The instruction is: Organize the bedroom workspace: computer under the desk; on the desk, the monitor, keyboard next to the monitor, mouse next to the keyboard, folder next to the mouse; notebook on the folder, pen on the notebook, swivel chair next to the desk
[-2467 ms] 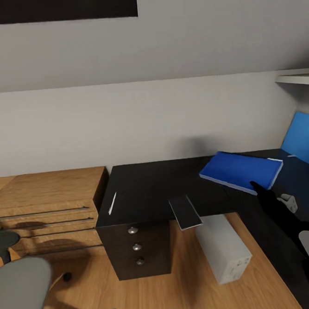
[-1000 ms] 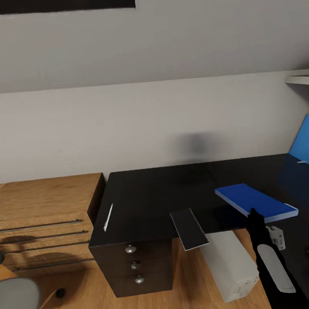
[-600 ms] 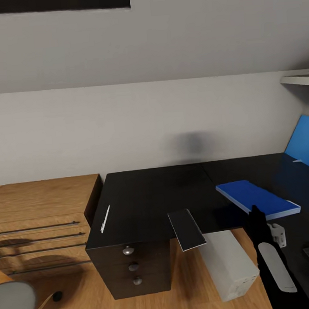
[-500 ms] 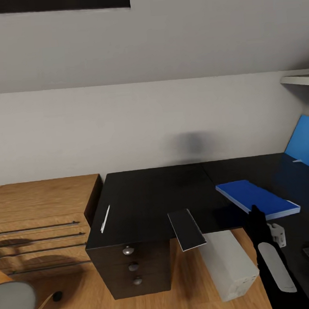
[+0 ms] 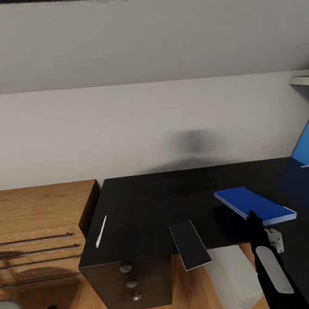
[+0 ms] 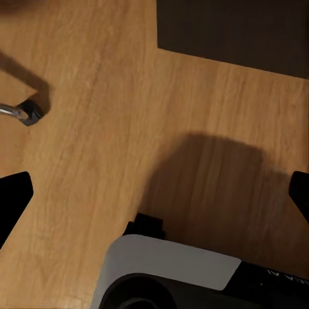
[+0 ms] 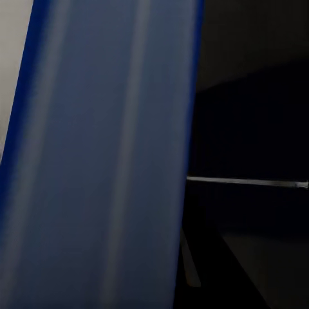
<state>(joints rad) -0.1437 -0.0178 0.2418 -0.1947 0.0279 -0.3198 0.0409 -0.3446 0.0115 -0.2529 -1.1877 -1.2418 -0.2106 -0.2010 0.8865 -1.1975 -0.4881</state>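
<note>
Held up above the black desk point(image 5: 176, 199) now, in the head view, the blue folder point(image 5: 254, 205) is hovering near the desk's inner front edge, where 2.5 s ago it was tilted up in the air further back; over the last second it has hardly shifted, so I judge the folder-to-desk step as nearly done. The right gripper point(image 5: 254, 220) is sitting at the folder's near edge, holding it. The grey notebook point(image 5: 190, 244) is overhanging the front edge beside the drawers point(image 5: 131, 283), the pen point(image 5: 101, 231) is lying near the desk's left end, and the light grey computer point(image 5: 234, 278) is standing under the desk. The wooden dresser point(image 5: 39, 228) is standing just left of the desk. The whole picture is sitting a little differently than before, so the camera is moving, not the furniture. Turning to the left wrist view, the left gripper point(image 6: 154, 193) is hanging over bare wood floor point(image 6: 96, 129) with its fingertips point(image 6: 14, 196) spread wide and nothing between them; a chrome castor leg point(image 6: 22, 112) is showing nearby. Turning to the right wrist view, the folder point(image 7: 103, 154) is looming very close as a blurred blue slab against the dark desk point(image 7: 257, 96). Next would come stacking the notebook, then the pen.
</note>
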